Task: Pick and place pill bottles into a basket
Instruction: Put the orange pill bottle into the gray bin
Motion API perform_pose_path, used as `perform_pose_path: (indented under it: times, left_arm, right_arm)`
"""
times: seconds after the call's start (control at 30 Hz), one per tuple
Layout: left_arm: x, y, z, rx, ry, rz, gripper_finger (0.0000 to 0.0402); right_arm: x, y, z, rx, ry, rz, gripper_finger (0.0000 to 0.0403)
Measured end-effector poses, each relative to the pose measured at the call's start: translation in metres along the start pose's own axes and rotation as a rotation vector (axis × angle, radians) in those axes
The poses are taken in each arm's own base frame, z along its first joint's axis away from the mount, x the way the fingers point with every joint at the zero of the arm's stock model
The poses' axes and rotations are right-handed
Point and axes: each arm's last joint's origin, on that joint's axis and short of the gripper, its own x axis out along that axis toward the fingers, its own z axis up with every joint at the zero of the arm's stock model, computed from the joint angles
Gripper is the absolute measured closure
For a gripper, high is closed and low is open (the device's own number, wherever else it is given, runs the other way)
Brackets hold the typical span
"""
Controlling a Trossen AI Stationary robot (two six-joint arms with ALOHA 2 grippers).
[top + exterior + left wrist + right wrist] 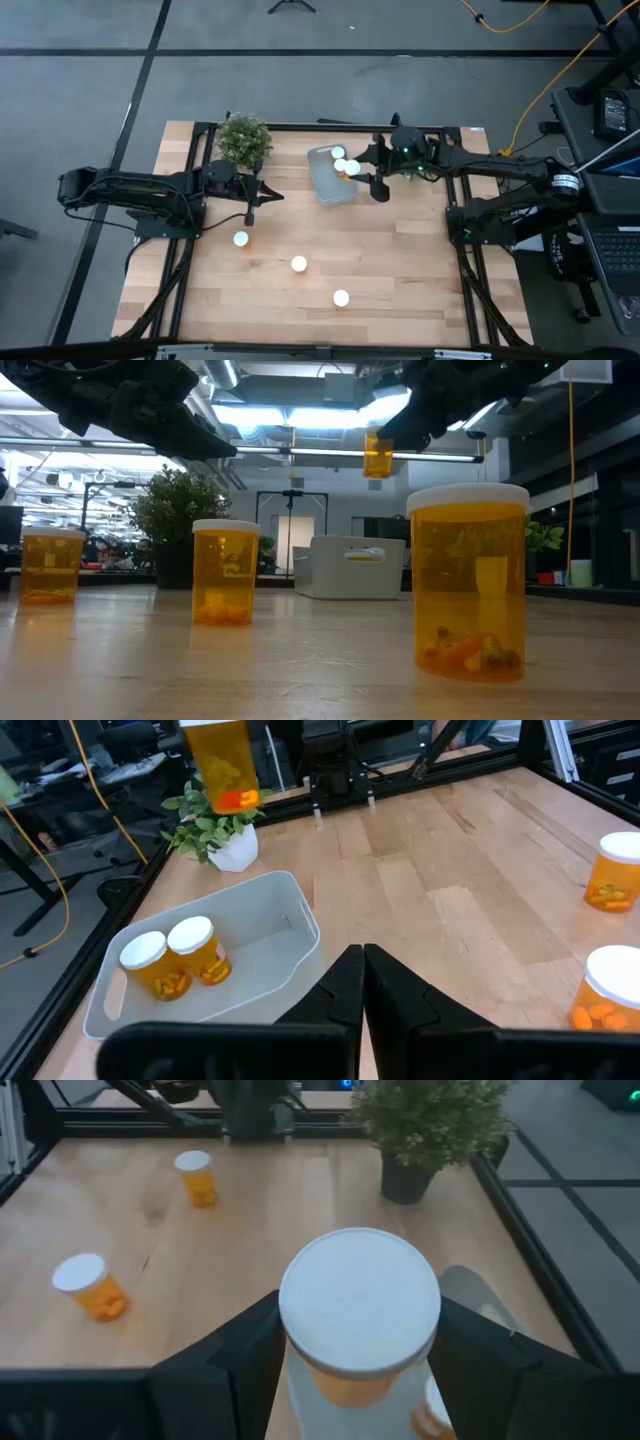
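The basket (325, 185) lies at the table's far middle, with two pill bottles (170, 960) standing at one end of it. My right gripper (358, 1345) is shut on another orange, white-capped pill bottle (351, 168), held high above the basket; the low view also shows this held bottle (378, 455). Three more bottles stand on their bases on the wood: one at the left (241, 239), one in the middle (298, 264) and one nearest the front (341, 297). My left gripper (362, 958) is shut with nothing in it and hovers left of the basket. My right gripper pinches the bottle between its two fingers, on the orange body just under the white cap (300, 1377). One finger (235, 1355) is on each side. The fingers come from the table's right, slanting down. The bottle hangs upright, cap up, lifted clear above the basket.
A green plant in a dark pot (243, 140) stands at the far left, close to my left arm. A smaller plant in a white pot (222, 835) shows beyond the basket. Black frame rails (190, 250) run along the table's sides. Bare wood lies between the loose bottles.
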Motion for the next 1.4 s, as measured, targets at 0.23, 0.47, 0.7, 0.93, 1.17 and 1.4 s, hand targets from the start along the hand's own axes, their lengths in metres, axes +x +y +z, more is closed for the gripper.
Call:
perform_pose_path:
  times: [0.23, 0.47, 0.7, 0.93, 1.17, 1.4]
  left_arm:
    - [0.000, 0.000, 0.000, 0.000, 0.000, 0.001, 0.0397]
    - [0.000, 0.000, 0.000, 0.000, 0.000, 0.000, 0.0398]
    - [0.000, 0.000, 0.000, 0.041, -0.001, 0.000, 0.0391]
    - [0.000, 0.000, 0.000, 0.063, 0.000, 0.001, 0.0397]
    - [0.000, 0.000, 0.000, 0.063, -0.001, 0.000, 0.0396]
    - [0.000, 0.000, 0.000, 0.061, 0.000, 0.001, 0.0395]
  right_arm:
    - [-0.002, -0.009, -0.002, -0.004, 0.001, -0.019, 0.0182]
    - [0.011, -0.010, -0.010, 0.003, 0.048, 0.026, 0.0182]
    - [0.036, -0.013, -0.024, -0.003, 0.107, 0.049, 0.0182]
    - [0.054, -0.016, -0.037, -0.019, 0.145, 0.057, 0.0182]
    - [0.058, -0.013, -0.061, -0.019, 0.103, 0.046, 0.0182]
    - [0.058, -0.012, -0.067, -0.032, 0.117, 0.050, 0.0182]
